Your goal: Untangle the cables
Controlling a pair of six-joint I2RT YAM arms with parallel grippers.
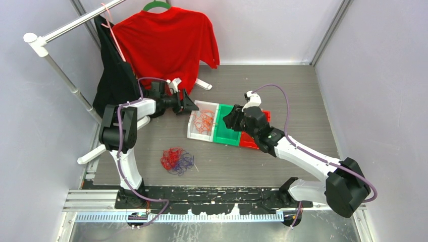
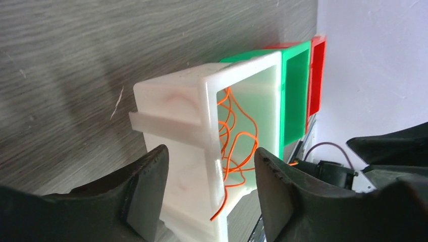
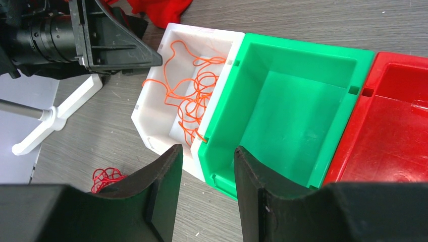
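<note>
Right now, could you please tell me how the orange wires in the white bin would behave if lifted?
Probably floppy: the orange wires lie in thin, loose loops. Likely light, being so fine. The loops interlace, so several would probably rise together, perhaps snagging on the white bin.

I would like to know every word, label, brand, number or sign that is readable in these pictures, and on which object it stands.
There are none to read. The white plastic bin, the green plastic bin, the red plastic bin and the red T-shirt show only plain surfaces, with no print or label visible.
</note>
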